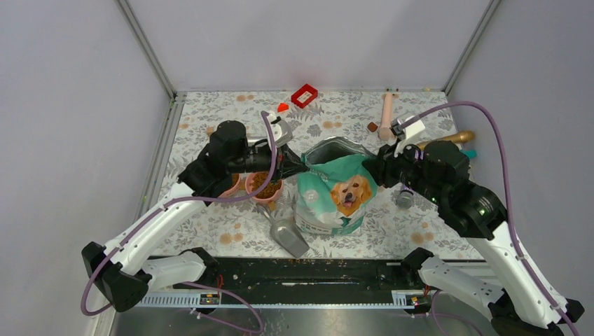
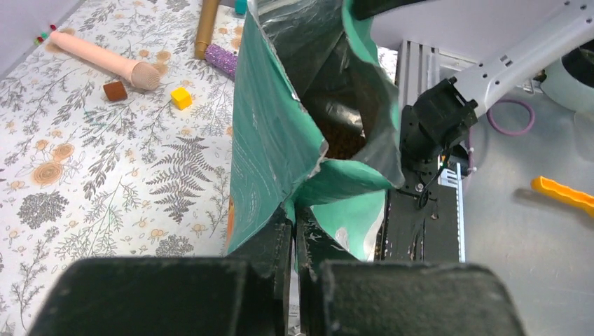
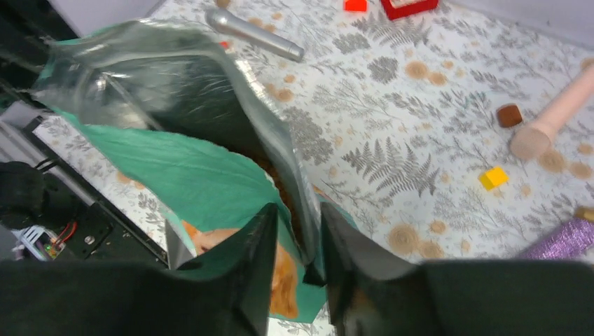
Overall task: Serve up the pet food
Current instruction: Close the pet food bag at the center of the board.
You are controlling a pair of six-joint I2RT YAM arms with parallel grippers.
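Plainly the work now is holding the mouth of the pouch (image 1: 335,196) wide so the food can be got at; the pouch stands upright between the two arms, and the pet food (image 2: 344,140) shows as brown kibble low inside it, with a further helping already lying in the pink bowl (image 1: 265,201) just to its left; the left gripper (image 2: 294,241) is clamped fully shut on the left edge of the torn rim, its fingers (image 2: 272,245) pinching the teal film flat; the right gripper (image 3: 302,245) has its jaws a little apart with the opposite edge of the rim running up between them, too loose a gap, I judge, to be gripping so thin a film; to do this well the left arm should carry the hold alone, pulling gently outward and slightly up so the mouth gapes without tipping the pouch toward the bowl; the right arm ought to back straight off along the rim's line, lest a finger snag the foil lining and drag the pouch over; the grey scoop (image 1: 288,236) lies just in front of the pouch, a likely next thing for the right arm to fetch
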